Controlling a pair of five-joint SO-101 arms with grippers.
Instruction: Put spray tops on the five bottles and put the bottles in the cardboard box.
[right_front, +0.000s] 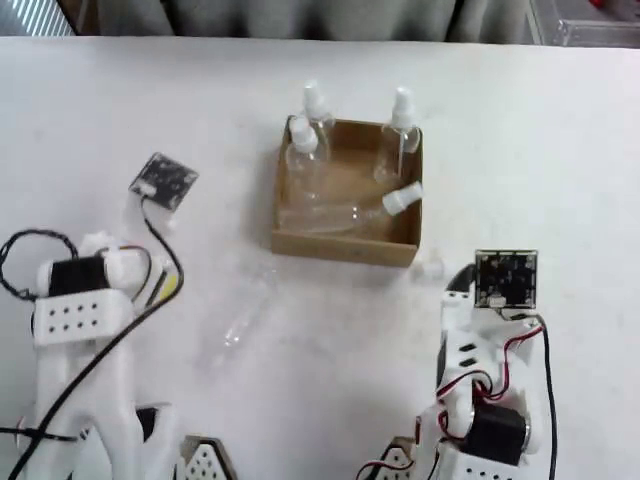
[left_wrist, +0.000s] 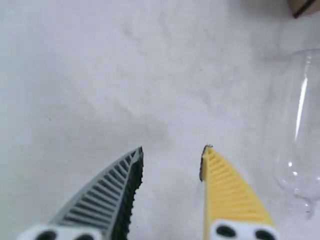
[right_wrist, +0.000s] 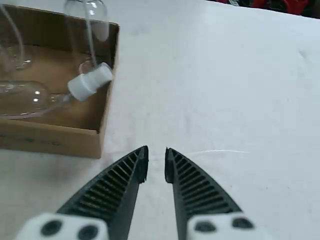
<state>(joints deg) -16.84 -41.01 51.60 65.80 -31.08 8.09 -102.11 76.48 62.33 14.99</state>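
The cardboard box (right_front: 345, 245) sits mid-table. Three clear bottles with white spray tops stand in it (right_front: 305, 150) (right_front: 316, 105) (right_front: 398, 130), and a further capped bottle (right_front: 340, 213) lies across its floor. An uncapped clear bottle (right_front: 243, 312) lies on the table in front of the box; part of this bottle (left_wrist: 300, 125) shows beside my left gripper (left_wrist: 172, 155), which is open and empty. A loose white spray top (right_front: 430, 267) rests by the box's near right corner. My right gripper (right_wrist: 156, 160) hovers low beside the box (right_wrist: 60, 137), its fingers almost together with nothing between them.
The white table (right_front: 540, 150) has free room right of the box and far left. The left arm (right_front: 80, 310) and right arm (right_front: 480, 380) stand at the near edge, each with a dark camera board above. A thin pale line (right_wrist: 220, 151) lies ahead of the right gripper.
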